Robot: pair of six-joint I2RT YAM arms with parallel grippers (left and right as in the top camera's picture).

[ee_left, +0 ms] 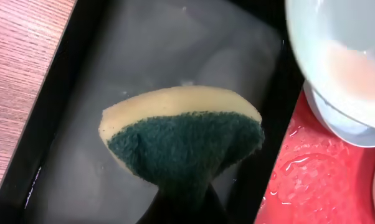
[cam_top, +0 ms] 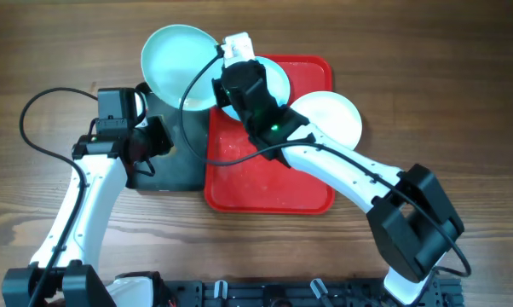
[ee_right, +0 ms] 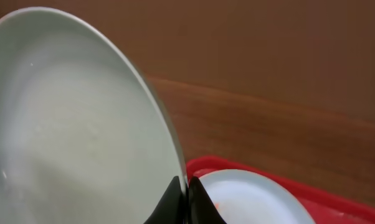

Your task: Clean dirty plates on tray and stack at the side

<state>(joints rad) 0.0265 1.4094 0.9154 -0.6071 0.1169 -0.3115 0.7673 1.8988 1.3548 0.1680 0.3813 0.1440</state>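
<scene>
Right gripper (ee_right: 182, 198): pressed onto the rim of the held plate (cam_top: 178, 61), a pale-blue one. The plate is raised and tilted, hanging off the far-left corner of the tray (cam_top: 269, 183), partly over the black tray (cam_top: 167, 175) and partly over the table (cam_top: 52, 51).

Left gripper (ee_left: 181, 200): pinching the sponge (ee_left: 181, 134) at its narrow end, green scrub face toward the wrist camera, low over the black tray.

Governing relation: the held plate lies beyond the left gripper, toward the far side of the table and slightly toward the right arm. In the left wrist view it sits above and to the right of the sponge, apart from it. A faint pinkish smear shows on its hollow face (judged residue, not confirmed). The left arm is the nearer one and carries the only cleaning tool, so it is judged that the sponge must travel forward and up to meet that face.

Other items: second plate (cam_top: 280, 78) lies on the tray under the right wrist. White plate (cam_top: 331, 115) overlaps the tray's right rim
</scene>
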